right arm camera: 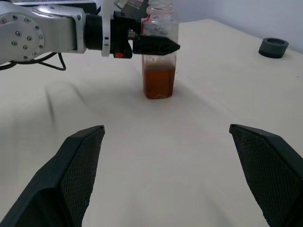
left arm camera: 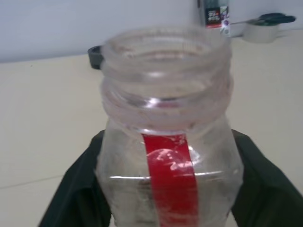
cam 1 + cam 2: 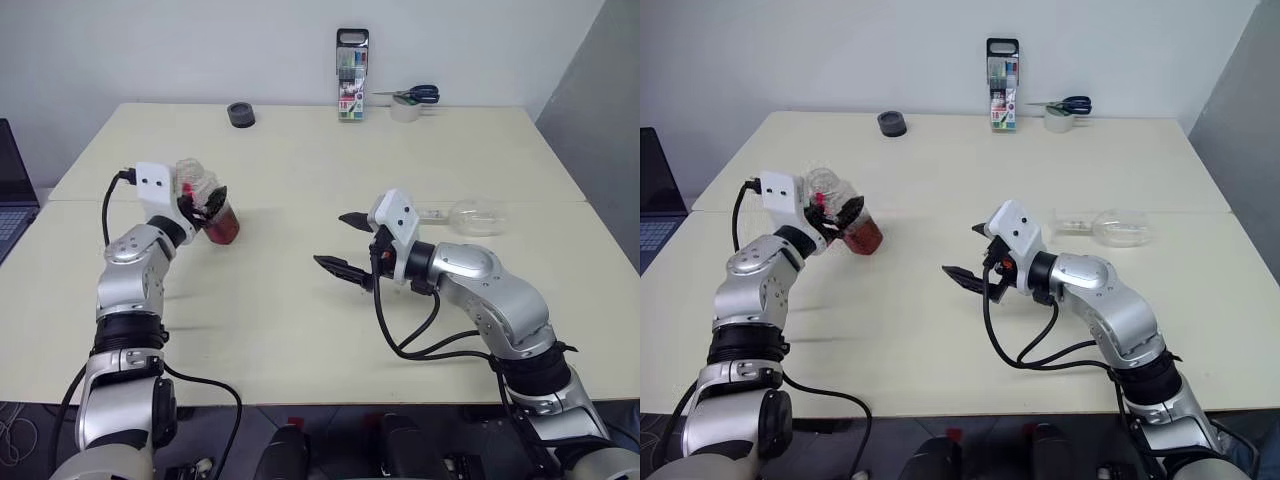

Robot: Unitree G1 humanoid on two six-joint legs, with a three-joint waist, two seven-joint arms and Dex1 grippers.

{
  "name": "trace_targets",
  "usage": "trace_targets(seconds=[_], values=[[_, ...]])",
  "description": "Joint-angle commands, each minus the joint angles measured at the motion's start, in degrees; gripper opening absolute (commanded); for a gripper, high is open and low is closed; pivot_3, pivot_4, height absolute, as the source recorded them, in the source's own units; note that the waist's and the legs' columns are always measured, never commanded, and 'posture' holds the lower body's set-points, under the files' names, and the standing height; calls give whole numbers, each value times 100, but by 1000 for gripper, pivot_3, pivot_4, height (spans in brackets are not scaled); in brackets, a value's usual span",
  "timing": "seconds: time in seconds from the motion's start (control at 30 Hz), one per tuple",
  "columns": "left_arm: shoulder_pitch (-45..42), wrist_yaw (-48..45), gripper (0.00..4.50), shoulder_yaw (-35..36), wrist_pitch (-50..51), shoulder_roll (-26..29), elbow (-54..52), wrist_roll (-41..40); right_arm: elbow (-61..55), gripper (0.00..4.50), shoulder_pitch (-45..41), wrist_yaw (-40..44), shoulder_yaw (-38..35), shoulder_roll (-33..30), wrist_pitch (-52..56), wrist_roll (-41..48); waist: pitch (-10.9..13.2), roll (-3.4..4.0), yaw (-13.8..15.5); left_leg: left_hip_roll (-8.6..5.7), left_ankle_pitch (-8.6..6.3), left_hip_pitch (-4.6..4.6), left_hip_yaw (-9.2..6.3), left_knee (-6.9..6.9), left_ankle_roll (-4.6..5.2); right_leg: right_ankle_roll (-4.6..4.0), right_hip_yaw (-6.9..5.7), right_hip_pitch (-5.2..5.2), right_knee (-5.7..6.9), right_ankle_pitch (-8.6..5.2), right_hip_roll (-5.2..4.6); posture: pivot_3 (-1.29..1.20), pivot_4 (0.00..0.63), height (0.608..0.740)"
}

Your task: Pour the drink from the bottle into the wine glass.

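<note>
Left gripper [image 3: 205, 205] at frame left flanked uncapped bottle [image 3: 212, 208], grip unclear. Right gripper [image 3: 345, 243] spread wide, empty. Wine glass [image 3: 470, 216] lay toppled, empty.

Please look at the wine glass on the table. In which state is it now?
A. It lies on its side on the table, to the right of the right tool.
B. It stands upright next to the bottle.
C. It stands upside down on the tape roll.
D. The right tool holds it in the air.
A: the wine glass lies on its side on the table, beyond the open, empty right tool, far from the bottle.
</note>
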Motion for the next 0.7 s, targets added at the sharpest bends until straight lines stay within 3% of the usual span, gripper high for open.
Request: trace_targets(seconds=[0.03, 0.33, 0.7], values=[[-12, 40, 4392, 52, -129, 15, -40, 30, -270, 4500, -103, 22, 13, 56, -34, 17, 1, -2, 2, 0, 0, -1, -2, 0, 0, 0, -2, 0, 0, 0, 0, 0, 150, 740], [195, -89, 4452, -70, -588, 30, 30, 262, -323, 4500, 8, 20, 74, 59, -57, -15, 1, -2, 3, -1, 1, -5, -3, -1, -1, 0, -3, -1, -3, 0, -1, 0, 150, 740], [1305, 278, 4452, 46, -958, -57, -482, 374, -722, 4500, 1044, -178, 199, -423, -447, -723, 0, -3, 8, 0, -4, -5, -1, -4, 6, 0, -1, -3, -4, 0, -2, 0, 150, 740]])
